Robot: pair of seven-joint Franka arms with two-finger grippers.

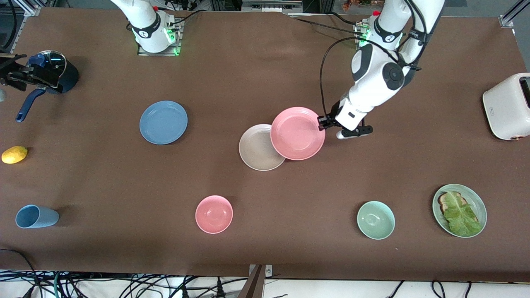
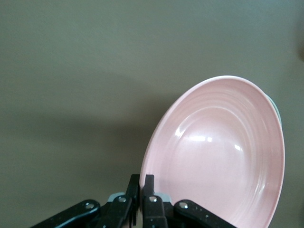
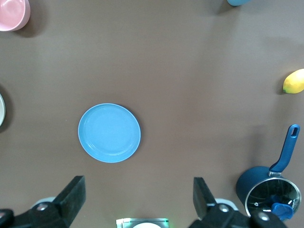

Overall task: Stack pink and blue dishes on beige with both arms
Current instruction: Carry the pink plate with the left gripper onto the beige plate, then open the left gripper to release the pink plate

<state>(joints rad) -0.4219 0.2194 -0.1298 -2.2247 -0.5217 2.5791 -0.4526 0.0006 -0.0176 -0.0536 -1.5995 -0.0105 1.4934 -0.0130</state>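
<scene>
Front view shows you mid-carry on the first stack: your left hand (image 1: pixel 322 123) pinches the rim of the pink plate (image 1: pixel 297 133), which is held over the beige plate (image 1: pixel 259 148) and covers only the part of it toward the left arm's end. I judge the pink plate not yet centred, so your next move calls for shifting it toward the right arm's end until the rims line up, then lowering and letting go.

Your right hand (image 3: pixel 137 199) hangs high over the surface with its fingers spread wide and nothing between them; that arm waits. The blue plate (image 1: pixel 163 122) lies flat toward the right arm's end, well apart from the beige one, and is untouched.

Left wrist view has the pink plate (image 2: pixel 216 154) tilted and filling much of the picture, so the beige plate shows there only as a thin sliver past its rim. The right hand itself is at the left edge of the front view, and whether pink touches beige cannot be told.
</scene>
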